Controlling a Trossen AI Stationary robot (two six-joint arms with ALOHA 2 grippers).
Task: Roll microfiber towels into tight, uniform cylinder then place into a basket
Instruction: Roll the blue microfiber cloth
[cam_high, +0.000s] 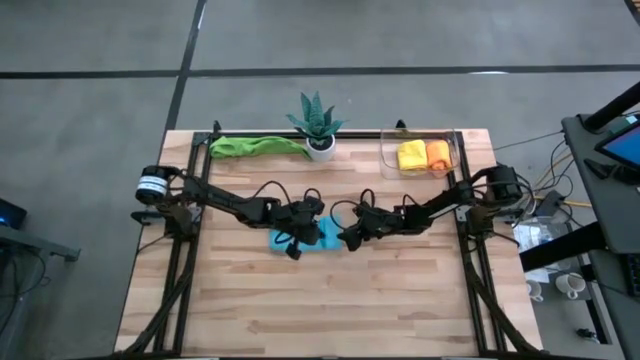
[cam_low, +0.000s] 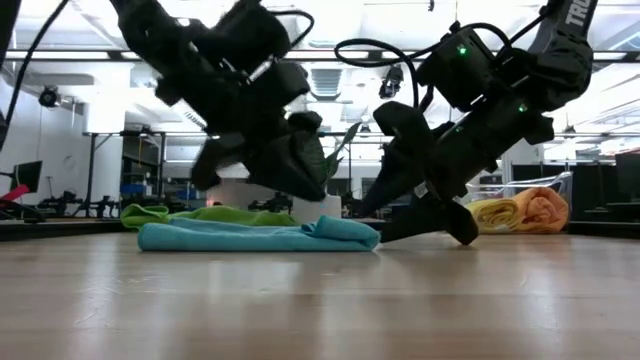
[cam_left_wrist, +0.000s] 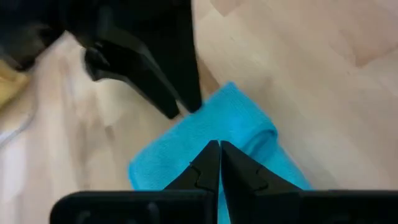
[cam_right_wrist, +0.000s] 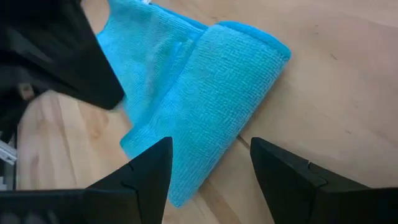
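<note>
Now blue towel beyond right claw (gaping).

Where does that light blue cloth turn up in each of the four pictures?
High view: light blue microfiber towel, table centre, between both grippers.
Low view: flat, left of centre.
Left wrist view: lower middle.
Right wrist view: centre.
Shared landmark: the towel's thicker folded edge.

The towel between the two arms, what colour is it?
Light blue towel; the right wrist view shows it best.
</note>
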